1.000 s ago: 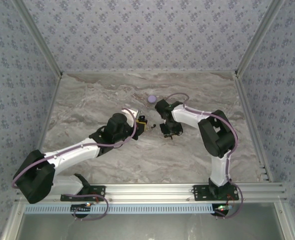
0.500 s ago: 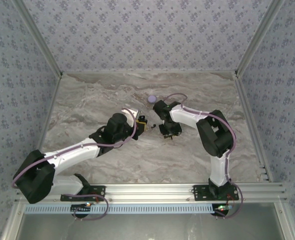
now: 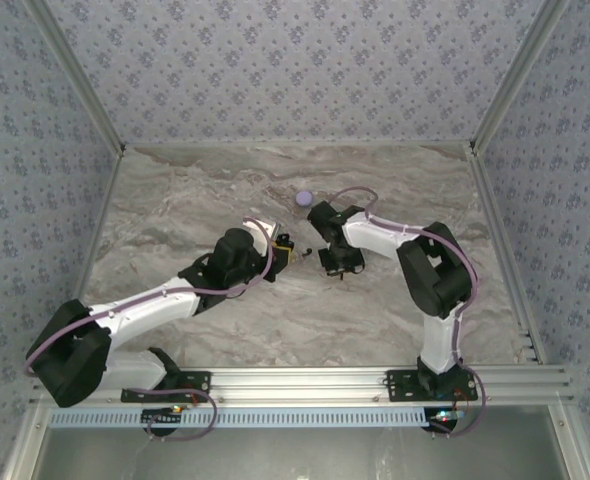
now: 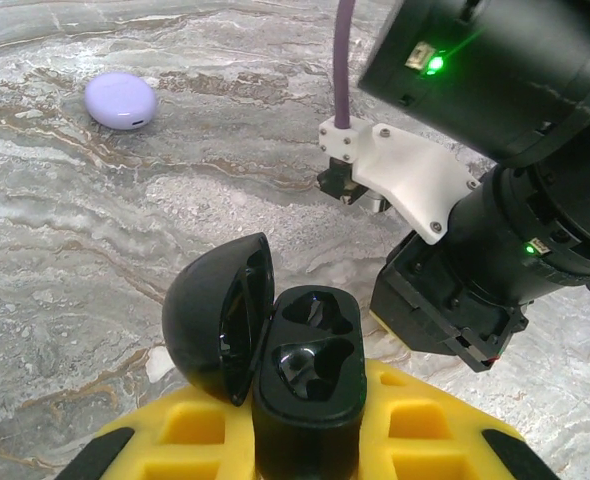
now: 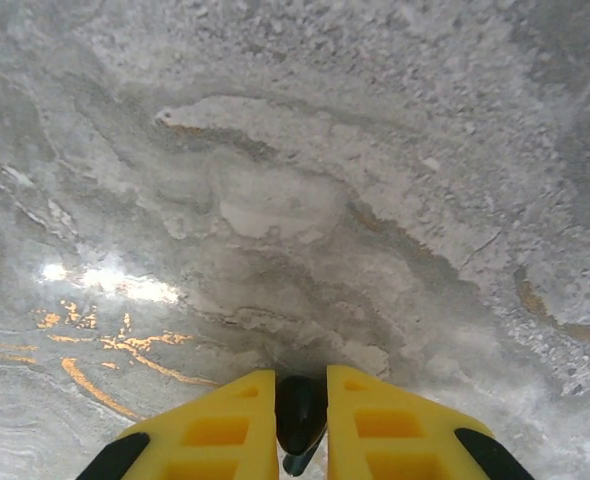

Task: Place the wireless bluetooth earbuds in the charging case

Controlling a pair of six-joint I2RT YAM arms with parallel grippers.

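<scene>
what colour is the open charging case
Glossy black, lid and base alike; the charging case shows best in the left wrist view.

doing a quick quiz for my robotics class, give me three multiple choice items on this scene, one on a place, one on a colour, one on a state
1. Where is the lavender case?
A held between yellow fingers
B on the table, apart from both arms
C inside another case

2. What colour is the case in the left gripper?
A white
B lavender
C black

3. The right gripper is:
A shut on a small black earbud
B wide open
C shut on the lavender case

Answers:
1 B, it lies alone on the marbled top.
2 C, the black case, its lid open, sits between the yellow fingers.
3 A, its fingers pinch the earbud.
</scene>
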